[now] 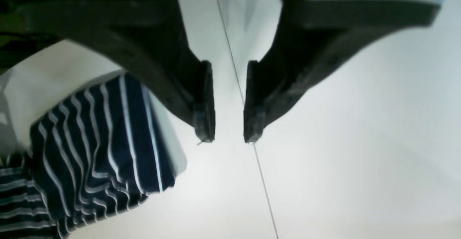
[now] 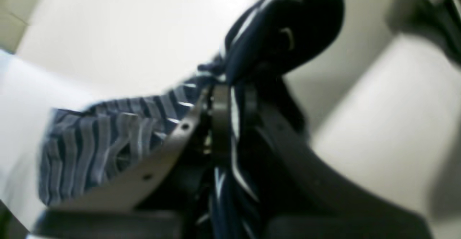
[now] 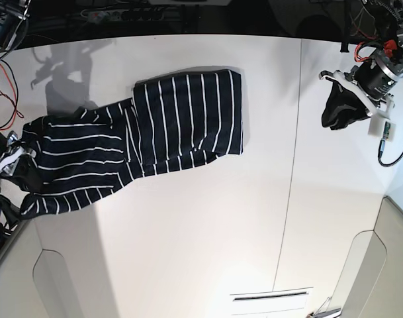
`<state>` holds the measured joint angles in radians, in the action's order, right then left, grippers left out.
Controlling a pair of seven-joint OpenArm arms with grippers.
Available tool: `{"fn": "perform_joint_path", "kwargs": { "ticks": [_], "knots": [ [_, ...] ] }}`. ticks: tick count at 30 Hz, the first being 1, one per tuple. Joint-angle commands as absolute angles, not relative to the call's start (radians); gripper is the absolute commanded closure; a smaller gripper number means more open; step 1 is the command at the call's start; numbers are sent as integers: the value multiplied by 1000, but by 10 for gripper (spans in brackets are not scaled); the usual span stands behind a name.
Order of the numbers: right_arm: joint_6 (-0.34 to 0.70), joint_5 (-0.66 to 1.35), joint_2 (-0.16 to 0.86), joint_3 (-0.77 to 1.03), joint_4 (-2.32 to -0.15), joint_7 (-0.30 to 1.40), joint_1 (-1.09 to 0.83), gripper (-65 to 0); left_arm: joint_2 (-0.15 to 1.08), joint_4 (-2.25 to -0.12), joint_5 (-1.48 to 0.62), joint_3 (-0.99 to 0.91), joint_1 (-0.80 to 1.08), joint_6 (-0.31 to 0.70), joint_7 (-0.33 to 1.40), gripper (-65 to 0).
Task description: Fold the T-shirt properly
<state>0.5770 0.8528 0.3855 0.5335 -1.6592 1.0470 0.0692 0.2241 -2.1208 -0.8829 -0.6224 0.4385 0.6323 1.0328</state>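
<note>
Your shirt (image 3: 155, 136) lies partly folded on the white desk (image 3: 208, 232), spread toward its left edge in the base view; your right fingers (image 2: 230, 98) are clenched on a bunched fold of it there; your left fingers (image 1: 229, 138) stand parted, grasping nothing, over bare desk.

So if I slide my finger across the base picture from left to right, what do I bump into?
Right gripper pinching the shirt's edge → T-shirt → thin table seam → left gripper, holding nothing.
</note>
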Motion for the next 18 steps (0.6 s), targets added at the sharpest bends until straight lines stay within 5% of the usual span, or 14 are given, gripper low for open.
{"fn": "perform_joint_path", "kwargs": {
  "ticks": [1, 12, 18],
  "knots": [
    [584, 879, 371, 536, -1715, 1045, 82, 0, 234, -2138, -901, -627, 439, 633, 1014, -146],
    [582, 698, 55, 212, -1925, 1043, -1, 0, 236, -2119, -900, -627, 438, 633, 999, -146],
    [551, 463, -24, -40, -1918, 925, -36, 0, 236, -2111, -902, -627, 438, 632, 999, -146]
  ]
}}
